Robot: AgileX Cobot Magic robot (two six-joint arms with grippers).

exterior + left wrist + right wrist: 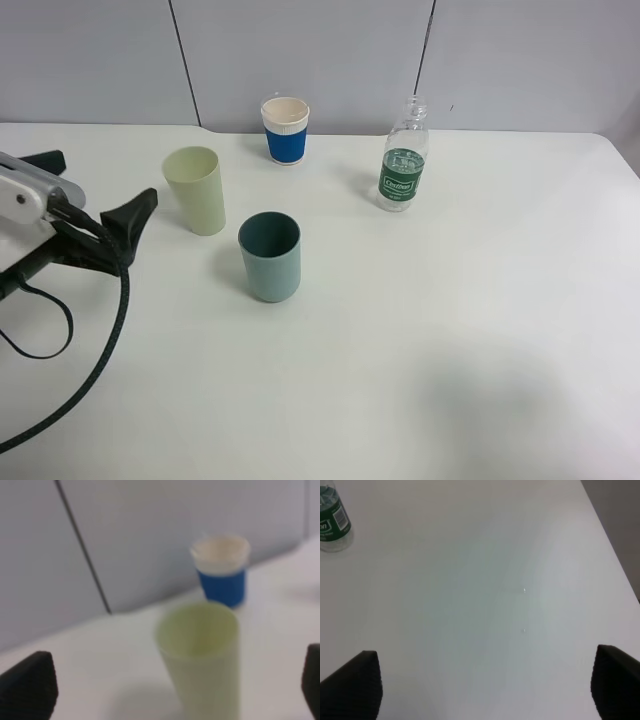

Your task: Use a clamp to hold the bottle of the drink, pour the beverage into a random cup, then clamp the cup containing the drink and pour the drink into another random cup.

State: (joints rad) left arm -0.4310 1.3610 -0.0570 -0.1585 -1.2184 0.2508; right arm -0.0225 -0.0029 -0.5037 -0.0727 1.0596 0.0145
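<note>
Two sets of fingers, neither holding anything. Left gripper (95,195) fingers (27,687) spread wide, empty, touching nothing; they sit to the left of the pale green cup (196,190), which the left wrist view shows framed in the gap between them, apart from both. Right gripper (485,685) fingers (352,685) also well parted, over bare table (485,580), nothing between them; this gripper is out of the high view. Bottle (404,155) stands upright, long axis vertical, neck up, cap off as far as I can tell, green label facing the camera; it is to the right of the pale green cup, nearer the back wall. Blue-sleeved paper cup (285,130) stands upright behind and right of the pale green cup. Teal cup (270,256) upright, mouth up, just in front and right of the pale green cup. All three cups stand apart from one another.
</note>
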